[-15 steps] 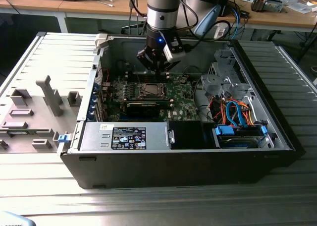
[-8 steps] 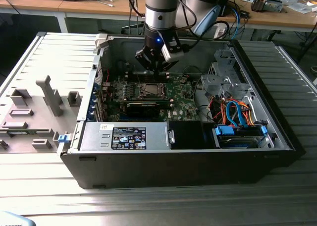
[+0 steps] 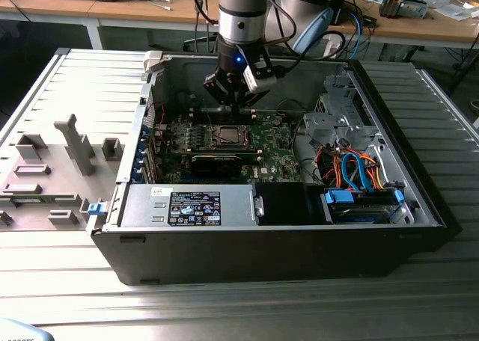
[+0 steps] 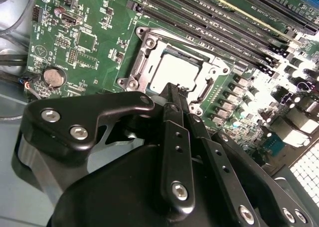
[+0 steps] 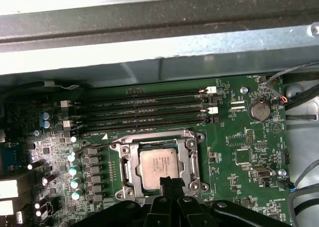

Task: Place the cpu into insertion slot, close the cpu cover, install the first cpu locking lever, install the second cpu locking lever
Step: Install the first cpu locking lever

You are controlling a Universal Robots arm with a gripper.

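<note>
The gripper (image 4: pixel 175 95) is seen with jaws pressed together and nothing between them. Just past their tips, the cpu (image 5: pixel 158 163) is seen lying flat in the slot (image 5: pixel 121 163), with the cover (image 5: pixel 192 160) shut around it.

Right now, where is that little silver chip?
The cpu lies in the insertion slot on the green motherboard, beside the long memory slots, with the gripper just above its edge in both wrist views.

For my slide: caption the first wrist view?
Gripper poised at the covered cpu on the green motherboard.
</note>
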